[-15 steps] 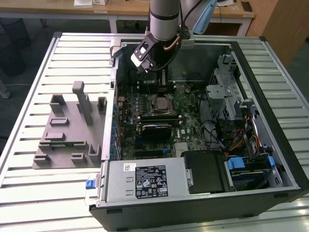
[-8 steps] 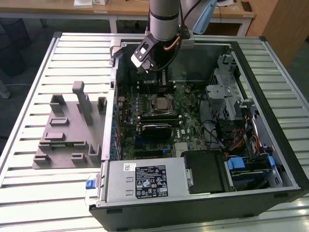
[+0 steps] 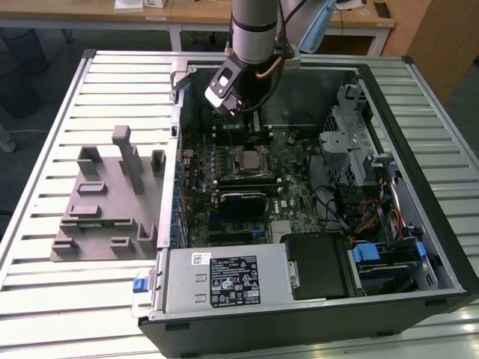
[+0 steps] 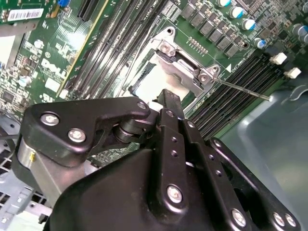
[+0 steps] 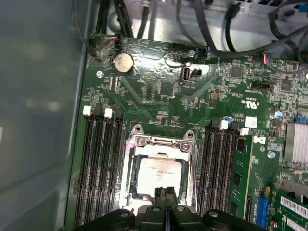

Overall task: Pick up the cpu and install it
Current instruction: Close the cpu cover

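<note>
The cpu (image 5: 159,175), a silvery-grey square chip, lies flat in the motherboard socket inside the open computer case (image 3: 419,120). A shiny metal socket frame (image 5: 129,166) surrounds it. The exterior view shows the cpu (image 3: 251,159) mid-board, below the arm. My gripper (image 5: 166,193) hangs just above the chip's edge, fingers pressed together with nothing between them. In the second wrist view, the black fingers (image 4: 168,108) point down at the cpu (image 4: 156,84), and a thin metal lever (image 4: 243,88) sticks out beside the socket.
Black memory slots (image 5: 98,163) flank the socket on both sides. A black rectangular card (image 3: 241,202), the power supply (image 3: 224,280) and a drive cage (image 3: 348,142) crowd the case. A grey plastic fixture (image 3: 105,202) stands on the slatted table at the exterior view's left.
</note>
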`<state>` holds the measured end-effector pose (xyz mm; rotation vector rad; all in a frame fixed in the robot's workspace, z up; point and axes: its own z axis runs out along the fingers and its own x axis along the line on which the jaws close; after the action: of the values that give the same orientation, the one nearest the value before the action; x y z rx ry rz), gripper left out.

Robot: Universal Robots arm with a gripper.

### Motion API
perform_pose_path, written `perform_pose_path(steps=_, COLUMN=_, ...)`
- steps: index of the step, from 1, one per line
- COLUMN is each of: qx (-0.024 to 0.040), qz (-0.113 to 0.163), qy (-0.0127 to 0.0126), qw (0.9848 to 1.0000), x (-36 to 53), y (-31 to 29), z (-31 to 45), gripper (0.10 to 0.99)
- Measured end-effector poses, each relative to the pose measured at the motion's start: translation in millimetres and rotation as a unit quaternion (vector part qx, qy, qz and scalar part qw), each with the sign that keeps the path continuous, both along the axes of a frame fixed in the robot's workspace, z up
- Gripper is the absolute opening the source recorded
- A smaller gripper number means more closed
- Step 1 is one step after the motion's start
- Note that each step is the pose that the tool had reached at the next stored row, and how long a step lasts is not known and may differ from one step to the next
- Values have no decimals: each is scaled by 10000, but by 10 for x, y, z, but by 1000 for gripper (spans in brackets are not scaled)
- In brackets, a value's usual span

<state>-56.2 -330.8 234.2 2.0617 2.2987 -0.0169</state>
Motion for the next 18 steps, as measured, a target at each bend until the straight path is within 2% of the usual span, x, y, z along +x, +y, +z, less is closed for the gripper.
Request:
perform_pose_path(steps=8, qx=0, qz=286, qy=0, qw=9996, x=0, y=0, z=-1, gripper=106)
perform_pose_path(steps=18, qx=0, qz=611, qy=0, qw=9981, x=0, y=0, z=-2, gripper=106)
